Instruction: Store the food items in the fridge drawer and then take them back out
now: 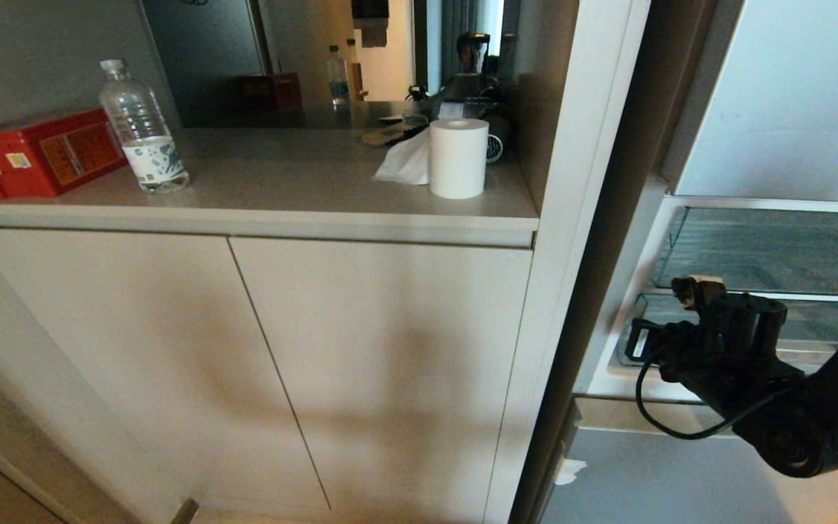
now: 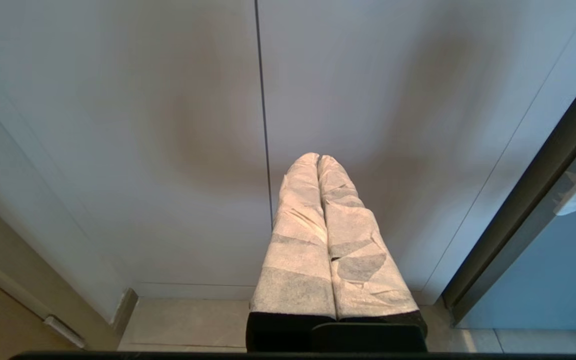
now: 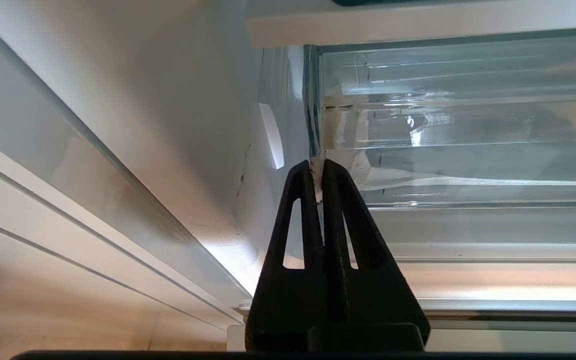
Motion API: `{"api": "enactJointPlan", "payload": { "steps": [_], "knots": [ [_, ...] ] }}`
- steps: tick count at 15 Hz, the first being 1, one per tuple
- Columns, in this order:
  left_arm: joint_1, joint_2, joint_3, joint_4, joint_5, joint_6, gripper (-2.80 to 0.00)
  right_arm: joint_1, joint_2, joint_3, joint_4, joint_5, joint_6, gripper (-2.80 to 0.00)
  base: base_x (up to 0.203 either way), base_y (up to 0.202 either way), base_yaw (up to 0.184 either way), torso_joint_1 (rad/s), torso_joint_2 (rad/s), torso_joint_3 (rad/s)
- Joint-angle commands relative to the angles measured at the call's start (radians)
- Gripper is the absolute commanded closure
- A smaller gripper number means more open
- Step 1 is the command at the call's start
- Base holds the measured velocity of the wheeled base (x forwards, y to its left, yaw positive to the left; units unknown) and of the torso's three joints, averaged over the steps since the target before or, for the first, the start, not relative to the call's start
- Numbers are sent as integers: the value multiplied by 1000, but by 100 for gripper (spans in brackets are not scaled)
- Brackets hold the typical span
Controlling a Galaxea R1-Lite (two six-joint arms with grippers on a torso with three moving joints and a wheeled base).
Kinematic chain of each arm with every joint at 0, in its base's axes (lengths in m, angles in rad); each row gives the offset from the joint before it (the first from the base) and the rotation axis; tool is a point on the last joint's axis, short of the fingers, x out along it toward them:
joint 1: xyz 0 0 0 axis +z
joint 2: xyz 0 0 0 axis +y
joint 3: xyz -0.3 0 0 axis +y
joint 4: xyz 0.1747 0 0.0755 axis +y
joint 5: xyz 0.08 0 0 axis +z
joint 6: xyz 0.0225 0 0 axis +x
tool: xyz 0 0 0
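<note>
The fridge drawer [image 3: 468, 150] is a wide, clear plastic bin with a tall front lip, sitting low in the open fridge; its contents cannot be made out.

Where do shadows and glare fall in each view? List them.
Head view: a broad shadow darkens the cabinet doors. Left wrist view: soft shadow on the same doors behind the left gripper. Right wrist view: bright glare streaks the fridge drawer; the right gripper shows as a black silhouette.

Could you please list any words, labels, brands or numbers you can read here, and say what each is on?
No text is readable.
Red box: yellow and orange labels, print too small to read.
Water bottle: blue-and-white label, blurred.
Dark mug behind the paper roll: white mark, illegible.
</note>
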State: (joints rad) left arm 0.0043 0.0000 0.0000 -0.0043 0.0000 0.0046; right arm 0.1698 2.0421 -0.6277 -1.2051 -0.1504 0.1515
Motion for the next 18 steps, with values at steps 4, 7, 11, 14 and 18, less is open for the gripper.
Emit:
{"api": "enactJointPlan", "payload": {
  "steps": [4, 7, 11, 14, 18],
  "knots": [
    [0, 2, 1, 0, 0, 0, 0, 5, -108, 160, -28, 5, 15, 0, 0, 0, 0, 0, 0, 0],
    [0, 2, 1, 0, 0, 0, 0, 7, -219, 291, -49, 8, 46, 0, 0, 0, 0, 0, 0, 0],
    [0, 2, 2, 0, 0, 0, 0, 45, -358, 438, -47, 5, 46, 0, 0, 0, 0, 0, 0, 0],
    [0, 2, 0, 0, 0, 0, 0, 56, -431, 526, -48, 5, 54, -280, 0, 0, 0, 0, 0, 0],
    [0, 2, 0, 0, 0, 0, 0, 59, -560, 614, -41, 4, 53, -280, 0, 0, 0, 0, 0, 0]
  ]
}}
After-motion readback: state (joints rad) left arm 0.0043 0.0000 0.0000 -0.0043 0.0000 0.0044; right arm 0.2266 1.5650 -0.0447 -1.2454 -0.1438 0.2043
